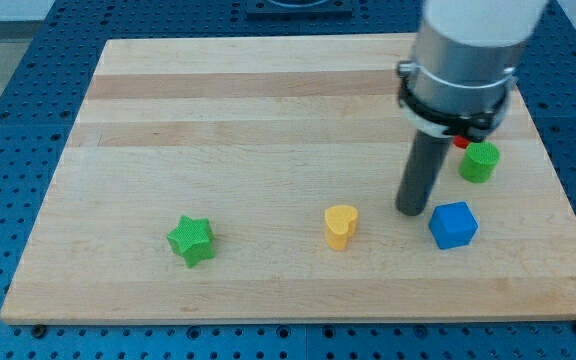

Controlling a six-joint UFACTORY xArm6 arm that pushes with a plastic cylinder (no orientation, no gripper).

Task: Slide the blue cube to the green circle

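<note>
Blue cube beside my tip; red block mostly hidden.

A single camera looks down at a slant from the near edge of the wooden board, facing across it toward the far edge at the view's top. It stands close enough that the board nearly fills the frame, with blue perforated table showing around it. The arm's body enters from the view's top right, cropped.
</note>
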